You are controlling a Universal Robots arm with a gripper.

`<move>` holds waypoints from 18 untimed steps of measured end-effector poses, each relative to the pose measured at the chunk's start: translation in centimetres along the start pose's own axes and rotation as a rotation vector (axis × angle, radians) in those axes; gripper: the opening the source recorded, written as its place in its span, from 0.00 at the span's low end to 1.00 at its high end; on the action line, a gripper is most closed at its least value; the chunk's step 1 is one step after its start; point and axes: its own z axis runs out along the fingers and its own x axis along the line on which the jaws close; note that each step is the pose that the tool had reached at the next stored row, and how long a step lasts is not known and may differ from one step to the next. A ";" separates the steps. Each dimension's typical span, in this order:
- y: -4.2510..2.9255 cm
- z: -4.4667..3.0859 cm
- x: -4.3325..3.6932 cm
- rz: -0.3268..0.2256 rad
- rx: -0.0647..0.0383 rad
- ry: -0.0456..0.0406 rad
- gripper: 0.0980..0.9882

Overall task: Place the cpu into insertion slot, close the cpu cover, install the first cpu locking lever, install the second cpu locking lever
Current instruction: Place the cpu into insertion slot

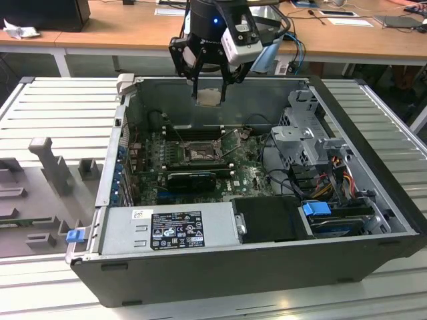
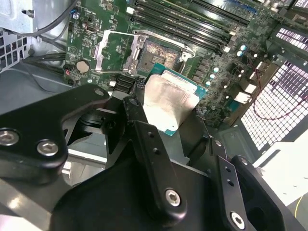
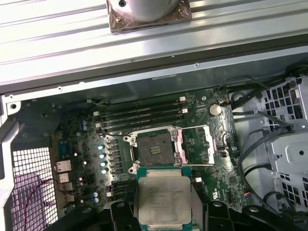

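— Closest in the second wrist view are the black fingers (image 2: 144, 139) of the claw (image 2: 168, 116). What do they carry?

— They are clamped on the cpu (image 2: 168, 98) by two opposite edges, and its pale metal face is showing.

— Where does that put the chip?

— In the exterior view it hangs in the air over the open computer case (image 1: 220, 267), near the far wall. It is well apart from the green motherboard (image 1: 248, 177) beneath it.

— And the insertion slot?

— In the first wrist view, the insertion slot (image 3: 155, 148) lies on the board with its dark contact field exposed. The cpu cover (image 3: 178, 144) is swung open and sits just beside the slot.

— What carries the case?

— A ribbed grey tabletop (image 1: 53, 107).
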 end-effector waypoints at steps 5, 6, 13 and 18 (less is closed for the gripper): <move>0.00 0.00 0.00 0.021 0.000 -0.0019 0.48; 0.00 0.00 0.00 0.023 -0.001 -0.0021 0.48; 0.00 0.00 0.00 0.046 -0.001 -0.0042 0.48; 0.00 0.00 0.00 0.067 -0.001 -0.0060 0.48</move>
